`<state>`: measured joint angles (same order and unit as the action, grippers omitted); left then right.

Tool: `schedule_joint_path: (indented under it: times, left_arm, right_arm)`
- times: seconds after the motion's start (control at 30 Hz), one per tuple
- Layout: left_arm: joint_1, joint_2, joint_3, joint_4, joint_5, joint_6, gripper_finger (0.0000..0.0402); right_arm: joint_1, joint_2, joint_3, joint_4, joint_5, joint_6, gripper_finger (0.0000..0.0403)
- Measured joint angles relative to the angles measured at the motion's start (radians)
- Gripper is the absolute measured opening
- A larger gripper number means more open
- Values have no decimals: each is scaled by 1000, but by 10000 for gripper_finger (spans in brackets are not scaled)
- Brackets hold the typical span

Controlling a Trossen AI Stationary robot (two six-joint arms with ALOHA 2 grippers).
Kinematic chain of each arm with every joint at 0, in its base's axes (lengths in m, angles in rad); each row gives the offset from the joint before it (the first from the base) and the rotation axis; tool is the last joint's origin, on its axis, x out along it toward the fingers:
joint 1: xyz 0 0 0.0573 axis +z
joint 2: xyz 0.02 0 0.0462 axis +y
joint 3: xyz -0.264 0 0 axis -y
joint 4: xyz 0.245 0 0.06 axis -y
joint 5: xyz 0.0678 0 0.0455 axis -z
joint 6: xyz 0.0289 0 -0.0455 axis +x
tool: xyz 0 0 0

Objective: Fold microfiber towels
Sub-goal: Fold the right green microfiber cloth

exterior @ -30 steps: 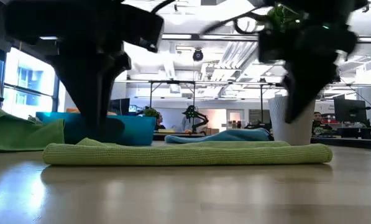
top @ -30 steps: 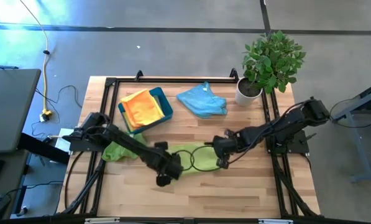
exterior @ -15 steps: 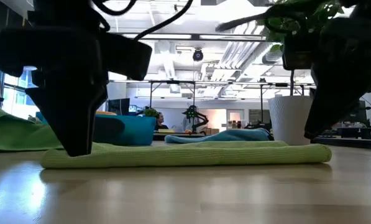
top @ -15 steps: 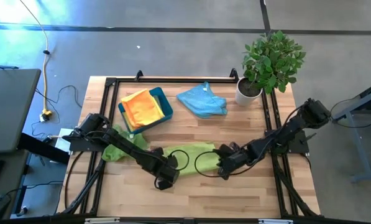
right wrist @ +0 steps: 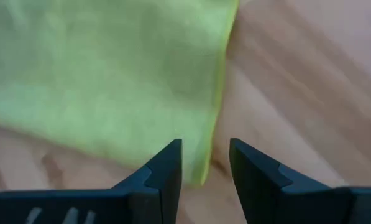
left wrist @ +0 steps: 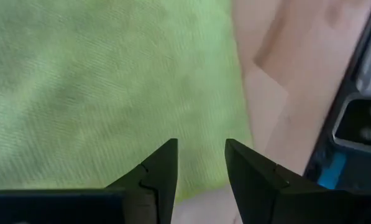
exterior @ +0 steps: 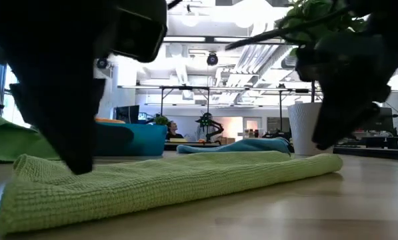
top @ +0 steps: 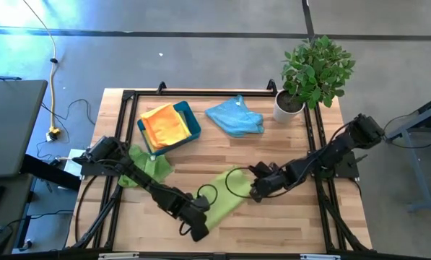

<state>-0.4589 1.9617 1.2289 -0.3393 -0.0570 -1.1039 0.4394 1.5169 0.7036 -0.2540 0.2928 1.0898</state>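
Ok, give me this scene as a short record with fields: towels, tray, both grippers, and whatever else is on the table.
towel in work: lime towel, folded strip lying diagonally on the table
second lime towel, crumpled near the left arm's base
blue towel, crumpled at the back
tray: teal tray holding yellow and orange towels
left gripper: open, over the strip's near end
right gripper: open, over the strip's far end
other: potted plant at the back right corner

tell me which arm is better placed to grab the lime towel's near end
Left. Its end effector hangs over the lime green towel's near end; the right end effector sits at the far end.
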Motion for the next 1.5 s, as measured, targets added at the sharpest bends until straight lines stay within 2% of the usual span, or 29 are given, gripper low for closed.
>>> schedule_joint_path:
  times: [0.13, 0.33, 0.5, 0.73, 0.9, 1.23, 1.5]
  left_arm:
    - [11, 0, 0, -4, -8, -19, 124]
    - [16, 0, 0, -71, -36, -19, 124]
    - [21, 3, 0, -112, -47, -19, 124]
    - [30, 10, 3, -160, -84, -56, 124]
    - [45, 12, 3, -161, -83, -56, 124]
    - [79, 14, 3, -154, -86, -56, 124]
    - [83, 8, 24, -150, -86, -52, 124]
  right_arm:
    - [-52, 0, 0, 21, -11, -33, 163]
    - [-107, 12, 0, 54, -17, 17, 223]
    - [-126, 103, 0, 174, -103, 32, 231]
    - [-119, 185, 19, 252, -107, 18, 229]
    - [-99, 192, 22, 304, -92, -14, 187]
    - [-81, 201, 21, 334, -98, -16, 14]
    - [-80, 196, 24, 250, -97, -49, 4]
